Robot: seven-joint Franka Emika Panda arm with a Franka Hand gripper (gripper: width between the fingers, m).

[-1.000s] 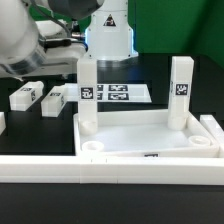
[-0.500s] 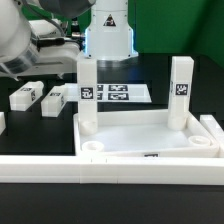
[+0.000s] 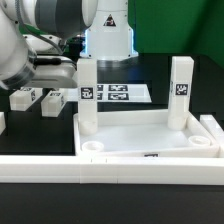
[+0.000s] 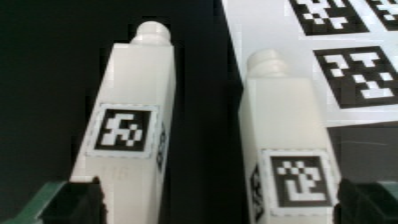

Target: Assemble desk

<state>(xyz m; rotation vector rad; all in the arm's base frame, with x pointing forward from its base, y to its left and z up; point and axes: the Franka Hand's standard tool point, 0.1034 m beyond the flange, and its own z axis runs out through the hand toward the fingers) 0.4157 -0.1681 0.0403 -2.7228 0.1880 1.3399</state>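
Observation:
The white desk top (image 3: 140,130) lies in the front middle of the exterior view. Two tagged legs stand upright in its far corner sockets, one (image 3: 87,95) on the left and one (image 3: 180,90) on the right. Two loose legs (image 3: 22,97) (image 3: 55,100) lie side by side on the black table at the exterior view's left. My gripper (image 3: 45,78) hangs just above them, open and empty. In the wrist view both lying legs (image 4: 128,110) (image 4: 285,130) show between the dark fingertips (image 4: 68,205), with my gripper (image 4: 219,205) above the gap between them.
The marker board (image 3: 125,93) lies behind the desk top, and also shows in the wrist view (image 4: 356,40). A long low white rail (image 3: 110,168) runs across the front. The arm's bulk fills the exterior view's upper left.
The arm has come down and toward the exterior view's left, over the two loose legs, and now hides part of the left one. The desk top and upright legs have not moved.

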